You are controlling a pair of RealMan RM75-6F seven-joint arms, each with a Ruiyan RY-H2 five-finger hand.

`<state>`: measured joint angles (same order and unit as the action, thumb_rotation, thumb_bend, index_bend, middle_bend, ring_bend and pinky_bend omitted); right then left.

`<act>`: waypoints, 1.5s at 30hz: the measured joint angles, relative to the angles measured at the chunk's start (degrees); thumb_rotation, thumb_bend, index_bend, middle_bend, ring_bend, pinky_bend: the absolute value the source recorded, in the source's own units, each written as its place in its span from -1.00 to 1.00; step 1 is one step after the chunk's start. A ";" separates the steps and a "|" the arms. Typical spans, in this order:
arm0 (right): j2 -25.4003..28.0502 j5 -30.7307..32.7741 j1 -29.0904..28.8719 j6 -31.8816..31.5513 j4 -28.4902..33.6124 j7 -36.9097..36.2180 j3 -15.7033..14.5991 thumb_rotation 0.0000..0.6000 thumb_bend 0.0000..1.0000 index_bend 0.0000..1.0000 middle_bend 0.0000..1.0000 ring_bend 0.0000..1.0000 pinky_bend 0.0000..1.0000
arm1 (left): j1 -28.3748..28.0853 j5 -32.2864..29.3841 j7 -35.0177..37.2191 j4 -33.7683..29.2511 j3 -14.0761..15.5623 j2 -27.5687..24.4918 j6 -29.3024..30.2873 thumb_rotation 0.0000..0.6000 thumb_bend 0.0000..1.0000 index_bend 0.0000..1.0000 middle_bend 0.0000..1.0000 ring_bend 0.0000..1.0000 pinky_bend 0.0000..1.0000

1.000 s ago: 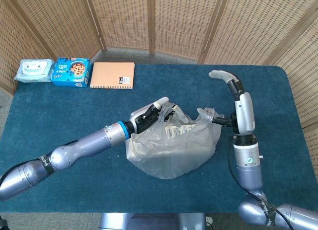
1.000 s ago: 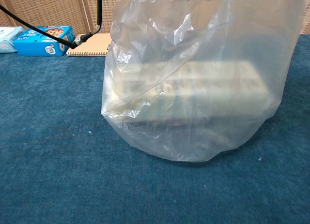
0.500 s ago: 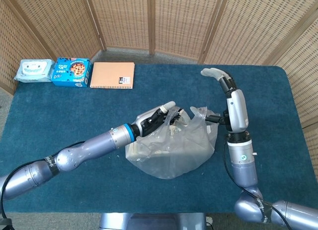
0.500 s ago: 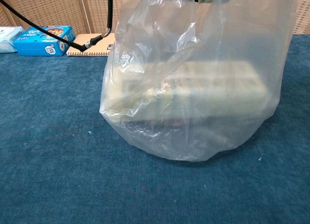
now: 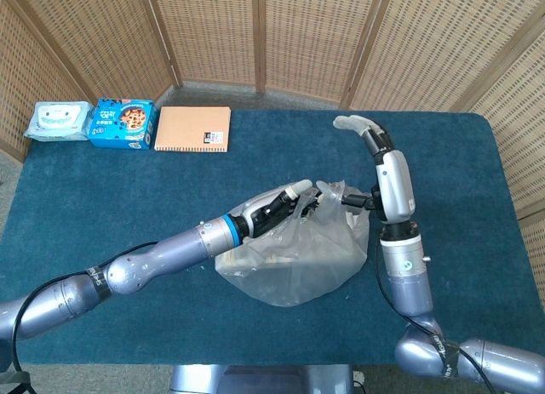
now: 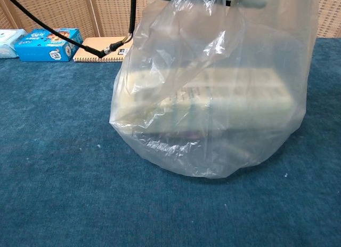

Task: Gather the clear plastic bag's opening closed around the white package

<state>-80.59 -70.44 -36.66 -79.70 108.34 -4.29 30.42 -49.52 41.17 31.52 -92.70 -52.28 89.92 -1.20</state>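
The clear plastic bag (image 5: pixel 298 258) sits mid-table with the white package (image 5: pixel 274 263) lying inside it. In the chest view the bag (image 6: pixel 160 44) stands tall and the package (image 6: pixel 213 100) shows through its wall as a long pale box. My left hand (image 5: pixel 277 207) grips the bag's left rim and holds it up. My right hand (image 5: pixel 353 201) is plainly visible in the head view. A dark part of it meets the bag's right rim, which stays lifted. The two hands are close together over the narrowed opening.
Along the far left edge of the blue table (image 5: pixel 102 198) lie a wipes pack (image 5: pixel 57 120), a blue box (image 5: pixel 122 122) and a tan notebook (image 5: pixel 192 128). A black cable (image 6: pixel 64 39) from the left arm crosses the chest view's upper left.
My left hand has moved right and my right hand left, each bringing its rim along. The bag's mouth has narrowed.
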 measured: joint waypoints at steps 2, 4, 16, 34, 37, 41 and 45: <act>-0.11 0.36 -0.25 0.16 -0.08 0.24 0.14 1.00 -0.77 -0.55 -0.47 -0.63 -0.77 | -0.13 0.10 0.01 0.04 -0.05 0.11 -0.37 -1.00 -0.46 -0.21 -0.26 -0.54 -0.52; -0.19 0.99 -0.65 0.44 -0.22 0.55 0.40 1.00 -0.77 -0.55 -0.47 -0.63 -0.77 | -0.29 0.21 -0.02 0.08 -0.18 0.18 -1.05 -1.00 -0.46 -0.21 -0.26 -0.54 -0.52; 0.13 4.53 -1.93 2.61 -0.79 1.93 0.84 1.00 -0.77 -0.55 -0.47 -0.63 -0.78 | -0.35 -0.30 0.01 0.44 -1.15 0.51 -3.51 -1.00 -0.46 -0.21 -0.25 -0.54 -0.52; 2.39 7.91 -1.91 5.91 -3.11 2.37 -0.54 1.00 -0.77 -0.55 -0.48 -0.65 -0.79 | 1.74 -5.55 3.86 1.37 -2.75 0.08 -4.73 -1.00 -0.46 0.01 -0.05 -0.16 -0.26; 3.08 7.67 -1.44 5.86 -2.89 1.69 -0.60 1.00 -0.77 -0.55 -0.48 -0.65 -0.79 | 1.68 -5.77 4.10 1.54 -2.50 -0.07 -4.13 -1.00 -0.46 0.01 -0.05 -0.16 -0.24; 4.13 7.12 -0.61 5.70 -2.48 1.03 -0.99 1.00 -0.77 -0.55 -0.48 -0.65 -0.79 | 1.55 -6.06 4.56 1.63 -2.18 -0.26 -3.17 -1.00 -0.46 0.01 -0.05 -0.16 -0.22; 5.17 6.54 0.12 5.72 -2.34 -0.44 -1.17 1.00 -0.77 -0.55 -0.48 -0.65 -0.79 | 1.64 -6.28 4.93 1.59 -2.13 -0.47 -3.05 -1.00 -0.46 0.01 -0.05 -0.16 -0.21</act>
<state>-75.42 -63.91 -36.54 -73.98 106.00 -4.73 29.25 -47.88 34.89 36.46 -91.12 -54.41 89.45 -4.25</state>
